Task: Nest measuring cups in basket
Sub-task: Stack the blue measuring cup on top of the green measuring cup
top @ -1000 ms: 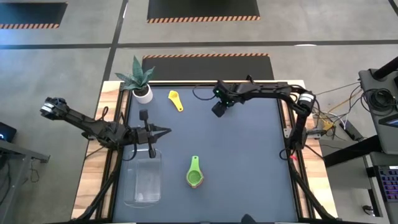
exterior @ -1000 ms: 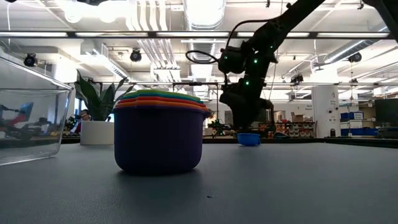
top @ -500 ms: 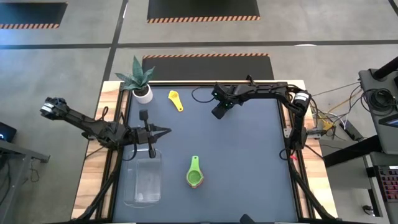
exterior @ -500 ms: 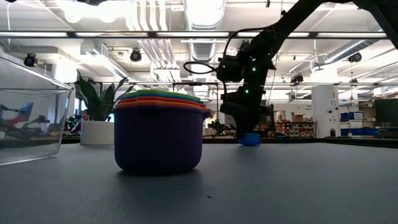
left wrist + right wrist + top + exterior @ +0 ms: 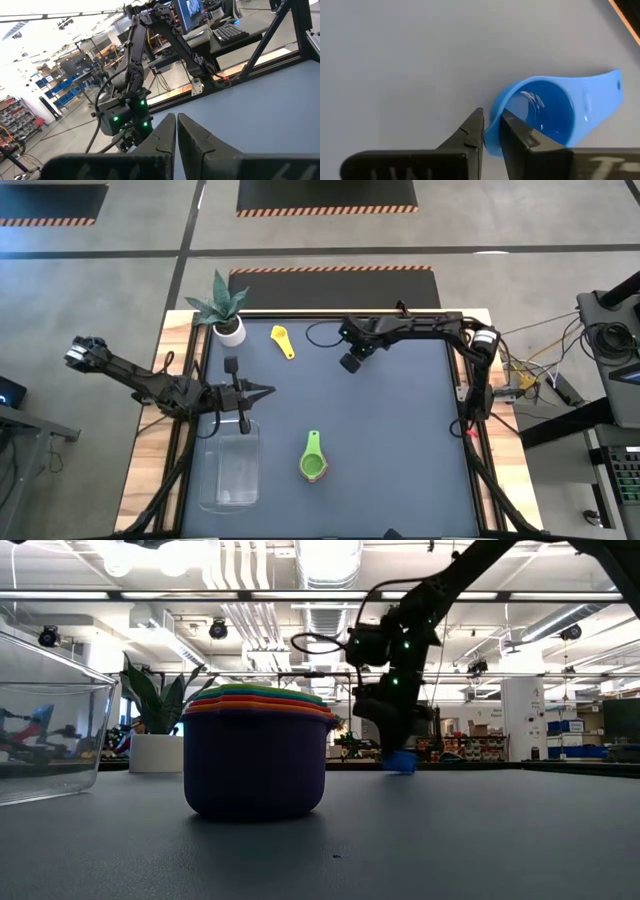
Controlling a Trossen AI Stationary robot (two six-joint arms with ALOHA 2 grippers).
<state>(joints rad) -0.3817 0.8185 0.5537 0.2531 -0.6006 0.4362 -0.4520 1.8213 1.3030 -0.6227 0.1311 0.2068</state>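
Note:
A blue measuring cup (image 5: 545, 110) sits on the dark table at the far middle, and also shows in the low view (image 5: 400, 762). My right gripper (image 5: 491, 134) (image 5: 350, 363) is shut on it. A yellow cup (image 5: 283, 340) lies near the far left. A nested stack, green on top (image 5: 313, 464) and purple outside (image 5: 255, 765), stands near the front middle. The clear basket (image 5: 230, 470) stands at the near left. My left gripper (image 5: 262, 391) (image 5: 176, 132) waits shut, just beyond the basket's far end. My right gripper pinches the blue cup's rim (image 5: 490, 137) on the side opposite the handle (image 5: 600, 87). One finger (image 5: 517, 137) is inside the bowl and the other (image 5: 470, 132) outside. The fingers come from above, pointing down. The cup looks down at table level in the low view.
A small white pot with a spiky plant (image 5: 228, 315) stands at the far left corner. Bare dark table lies between the blue cup and the stack, and on the right half. Wooden edges (image 5: 470, 380) frame the table.
My right gripper has come down onto the blue cup and shifted a little toward the table's left edge; its fingers are now on the cup's rim. The cup shows narrower in the low view than before.

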